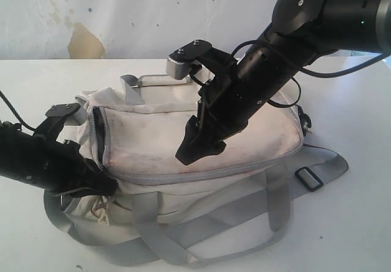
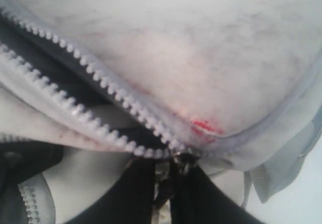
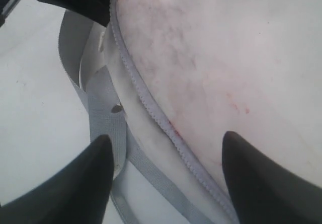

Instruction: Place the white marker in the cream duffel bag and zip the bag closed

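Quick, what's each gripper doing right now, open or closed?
Left gripper: closed on the zipper pull of the bag.
Right gripper: open, holding nothing.

The cream duffel bag is off-white, mottled with faint pinkish stains across its top panel. On the bag, the zipper and straps are light grey, the lining dark grey, the zipper pull silvery, with a small bright red mark beside it. The buckle is black, as are the left gripper and right gripper. Under the bag the table is white; the wall behind the bag is whitish with a tan patch.
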